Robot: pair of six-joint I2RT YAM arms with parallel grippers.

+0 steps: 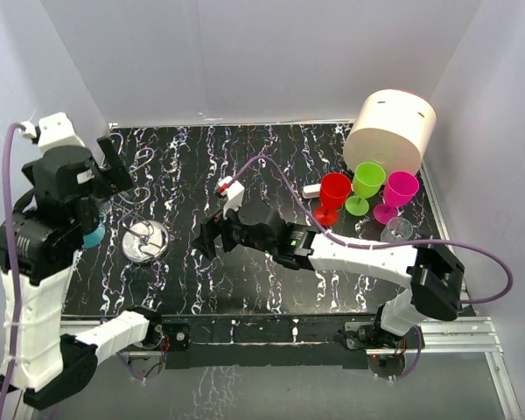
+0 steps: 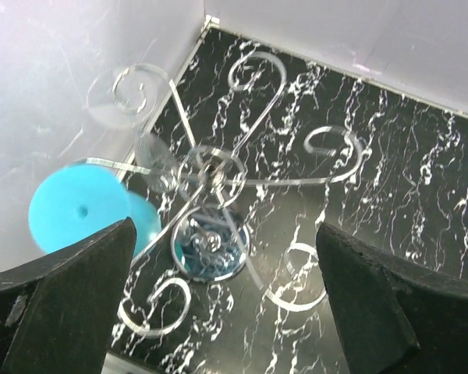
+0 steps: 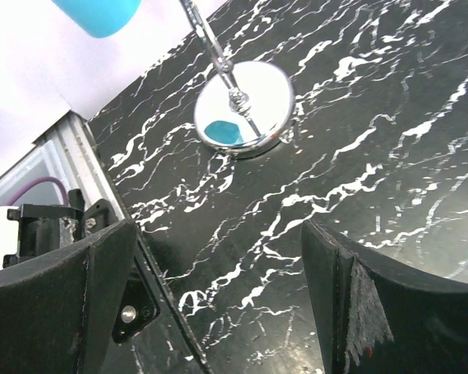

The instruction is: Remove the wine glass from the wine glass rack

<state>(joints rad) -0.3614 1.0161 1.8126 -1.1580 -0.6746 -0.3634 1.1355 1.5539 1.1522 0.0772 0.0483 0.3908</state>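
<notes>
The blue glass (image 2: 78,206) hangs foot-up on the rack's (image 2: 210,175) left arm, below your left jaws, which stand wide. The right jaws, also wide, sit low near the rack. Close the left jaws on the stem, then slide outward along the wire.

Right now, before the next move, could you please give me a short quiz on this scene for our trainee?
1. True or false: the left gripper is shut on the blue wine glass.
2. Which colour of glass hangs on the wine glass rack? A yellow, B blue, C orange.
3. Fill in: ___ coloured glasses stand beside the cream cylinder.
Key: 1 false, its jaws stand open above the rack; 2 B; 3 three: red glass, green glass, pink glass.
</notes>
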